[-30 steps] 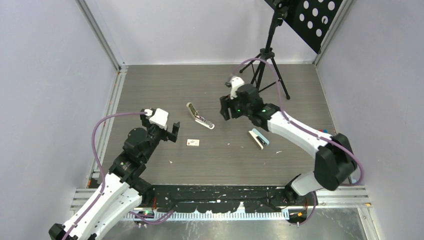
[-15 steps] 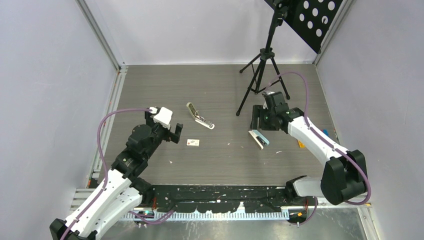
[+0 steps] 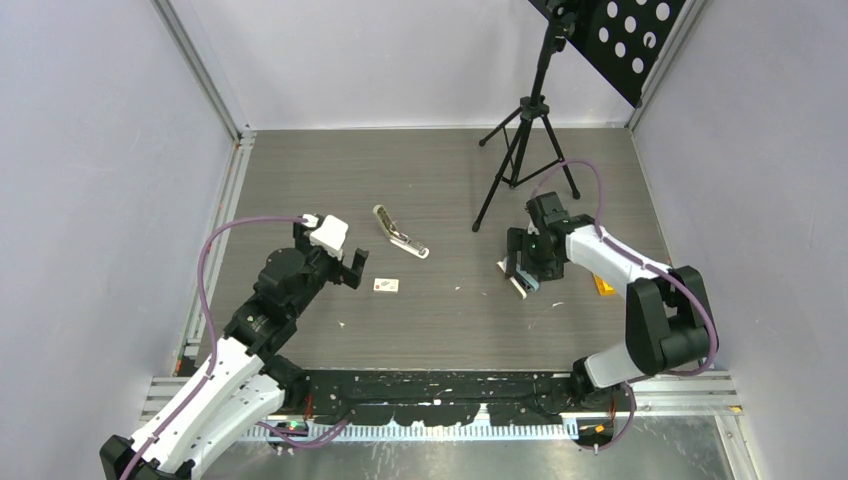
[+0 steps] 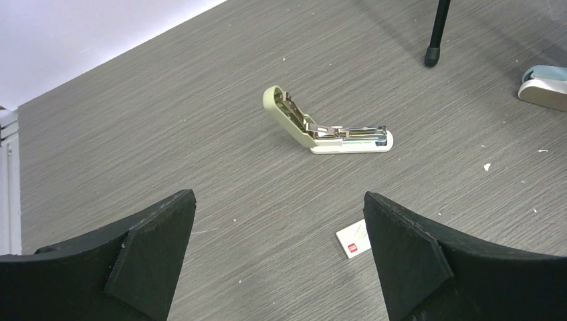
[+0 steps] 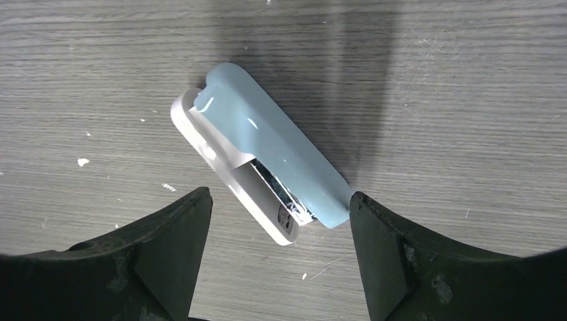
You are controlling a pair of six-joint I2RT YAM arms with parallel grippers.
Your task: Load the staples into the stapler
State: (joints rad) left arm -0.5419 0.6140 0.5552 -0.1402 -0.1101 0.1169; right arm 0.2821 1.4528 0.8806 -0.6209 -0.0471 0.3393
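A cream stapler (image 3: pixel 400 233) lies flipped open mid-table; it also shows in the left wrist view (image 4: pixel 327 127). The small white staple box with a red mark (image 3: pixel 386 285) lies just in front of it, and sits beside my left gripper's right finger in the left wrist view (image 4: pixel 352 239). My left gripper (image 3: pixel 350 266) is open and empty, left of the box. A closed light-blue stapler (image 5: pixel 261 150) lies on its side. My right gripper (image 3: pixel 520 268) is open right above it, jaws either side of its front end. No loose staple strips show.
A black tripod (image 3: pixel 525 130) with a perforated panel stands at the back right; one foot shows in the left wrist view (image 4: pixel 432 53). An orange item (image 3: pixel 603 286) lies right of the blue stapler. White specks dot the grey table (image 3: pixel 440 330). Walls close in on three sides.
My right arm swung from near the cream stapler to the right and came down over the blue stapler. My left gripper crept slightly toward the staple box.
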